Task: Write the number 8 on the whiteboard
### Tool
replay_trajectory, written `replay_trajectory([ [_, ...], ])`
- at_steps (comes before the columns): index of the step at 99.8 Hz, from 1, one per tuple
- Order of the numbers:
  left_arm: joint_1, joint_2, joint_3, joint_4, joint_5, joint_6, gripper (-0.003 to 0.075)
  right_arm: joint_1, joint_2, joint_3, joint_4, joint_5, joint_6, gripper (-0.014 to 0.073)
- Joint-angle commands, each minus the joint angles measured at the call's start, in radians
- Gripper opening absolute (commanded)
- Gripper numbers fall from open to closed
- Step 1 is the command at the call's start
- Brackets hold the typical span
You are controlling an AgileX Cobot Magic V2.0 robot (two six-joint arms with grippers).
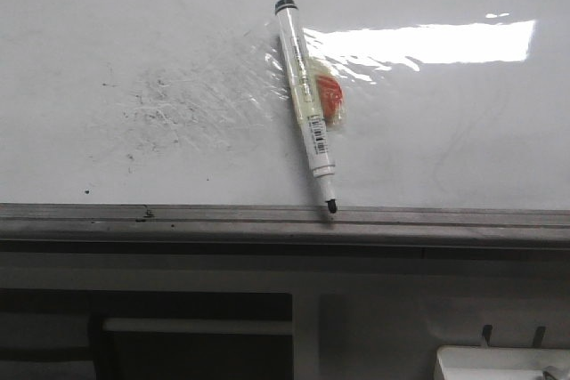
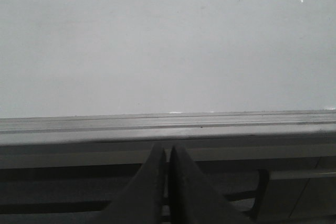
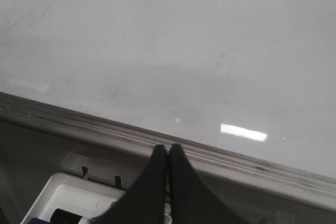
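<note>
The whiteboard [image 1: 445, 131] is glossy white with a glare patch and a grey metal frame [image 1: 223, 220] along its near edge. No black line of the number 8 shows on it; only grey speckled smudges [image 1: 169, 109] at left. A white marker [image 1: 307, 104] with its black tip uncapped lies on the board, tip resting at the frame. Neither gripper shows in the front view. My left gripper [image 2: 168, 150] is shut and empty, below the frame, facing the board [image 2: 157, 51]. My right gripper [image 3: 167, 150] is shut and empty, just below the frame, facing the board [image 3: 157, 51].
An orange-red object [image 1: 329, 97] lies under clear wrapping beside the marker's middle. A white tray [image 1: 499, 362] sits below the board at the right; in the right wrist view the tray [image 3: 58, 187] holds a dark-capped pen [image 3: 68, 216].
</note>
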Motion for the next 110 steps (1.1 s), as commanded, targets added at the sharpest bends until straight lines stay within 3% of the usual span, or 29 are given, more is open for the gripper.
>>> replay_trajectory([
  [1, 0.002, 0.01, 0.039, -0.005, -0.069, -0.003, -0.002, 0.001, -0.022, 0.015, -0.002, -0.035, -0.003, -0.0053],
  [53, 0.002, 0.01, 0.039, -0.005, -0.069, -0.003, -0.002, 0.001, -0.022, 0.015, -0.002, -0.035, -0.003, -0.0053],
  [76, 0.002, 0.01, 0.039, 0.063, -0.069, -0.003, -0.002, 0.001, -0.022, 0.015, -0.004, -0.037, -0.003, -0.0053],
  [89, 0.002, 0.01, 0.039, 0.071, -0.092, -0.003, -0.002, 0.001, -0.022, 0.015, -0.033, -0.151, -0.003, -0.0053],
  [99, 0.0, 0.01, 0.039, -0.065, -0.211, -0.003, -0.002, 0.001, -0.022, 0.015, 0.095, -0.344, 0.006, -0.0053],
  [110, 0.0, 0.01, 0.039, -0.408, -0.389, -0.003, -0.002, 0.001, -0.022, 0.015, 0.211, -0.525, 0.006, -0.0053],
])
